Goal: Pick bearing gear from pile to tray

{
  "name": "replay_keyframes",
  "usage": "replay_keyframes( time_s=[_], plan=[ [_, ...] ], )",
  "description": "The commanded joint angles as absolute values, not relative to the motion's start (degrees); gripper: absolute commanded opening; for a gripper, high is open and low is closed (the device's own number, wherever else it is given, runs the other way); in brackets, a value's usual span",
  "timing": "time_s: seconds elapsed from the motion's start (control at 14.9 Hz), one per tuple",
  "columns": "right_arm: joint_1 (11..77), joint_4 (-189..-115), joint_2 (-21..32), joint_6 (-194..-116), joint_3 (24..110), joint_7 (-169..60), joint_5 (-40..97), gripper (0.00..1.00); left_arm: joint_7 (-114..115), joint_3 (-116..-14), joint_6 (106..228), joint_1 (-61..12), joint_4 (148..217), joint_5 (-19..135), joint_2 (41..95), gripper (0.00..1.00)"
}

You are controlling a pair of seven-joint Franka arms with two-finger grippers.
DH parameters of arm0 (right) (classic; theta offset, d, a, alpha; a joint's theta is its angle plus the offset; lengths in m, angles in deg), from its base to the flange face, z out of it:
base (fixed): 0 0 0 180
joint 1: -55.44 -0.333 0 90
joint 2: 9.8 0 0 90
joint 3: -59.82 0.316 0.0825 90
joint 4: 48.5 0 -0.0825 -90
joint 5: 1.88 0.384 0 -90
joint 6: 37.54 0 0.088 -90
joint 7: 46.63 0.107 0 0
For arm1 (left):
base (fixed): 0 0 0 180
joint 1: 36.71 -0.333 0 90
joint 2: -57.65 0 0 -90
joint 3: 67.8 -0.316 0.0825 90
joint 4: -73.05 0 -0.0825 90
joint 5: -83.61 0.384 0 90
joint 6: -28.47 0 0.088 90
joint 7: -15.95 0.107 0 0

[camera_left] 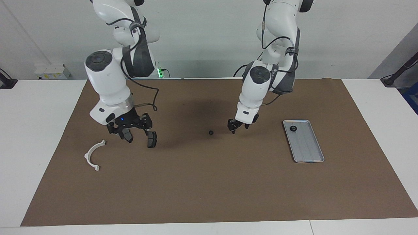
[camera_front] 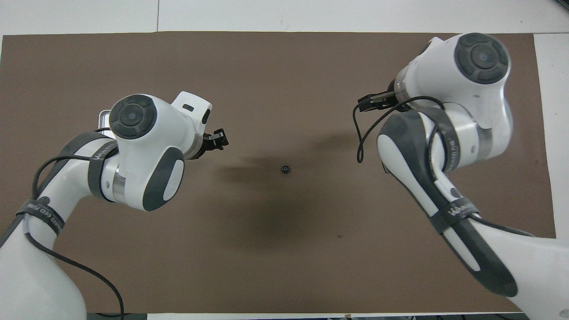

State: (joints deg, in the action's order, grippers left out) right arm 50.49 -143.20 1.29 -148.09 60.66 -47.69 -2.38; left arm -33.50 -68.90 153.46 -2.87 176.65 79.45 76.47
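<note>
A small black gear is lying on the brown tabletop beside the left pincer, which is partly open. Likely light, stiff, roll-prone; its rim is being favoured for gripping. The right pincer is standing open, empty.

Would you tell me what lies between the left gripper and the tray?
Only bare brown mat separates the left gripper from the tray; the facing view shows it.

One high camera facing the robots across the table, one steeply overhead, both sharing the brown mat.
</note>
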Motion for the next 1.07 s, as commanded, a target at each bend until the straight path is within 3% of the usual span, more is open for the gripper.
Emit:
replay_keyframes(
  time_s=[0.0,0.33,0.54,1.0],
  plan=[
    [51.0,-143.8,-3.1,-142.5,60.5,-47.9,-3.9,1.00,-39.9,-70.1,151.3,2.0,168.5,79.2,83.0,0.75],
    [54.7,-141.7,-6.4,-132.8,59.9,-47.6,-3.5,1.00,-42.2,-70.2,151.3,5.8,167.8,80.9,86.1,0.75],
    [58.2,-141.8,-8.7,-131.8,59.6,-48.4,-3.7,1.00,-42.8,-70.1,151.3,6.6,168.0,81.2,86.6,0.75],
    [59.3,-142.4,-12.6,-130.4,59.4,-49.8,-2.7,1.00,-45.5,-70.1,152.4,6.7,168.5,82.0,86.7,0.74]
  ],
)
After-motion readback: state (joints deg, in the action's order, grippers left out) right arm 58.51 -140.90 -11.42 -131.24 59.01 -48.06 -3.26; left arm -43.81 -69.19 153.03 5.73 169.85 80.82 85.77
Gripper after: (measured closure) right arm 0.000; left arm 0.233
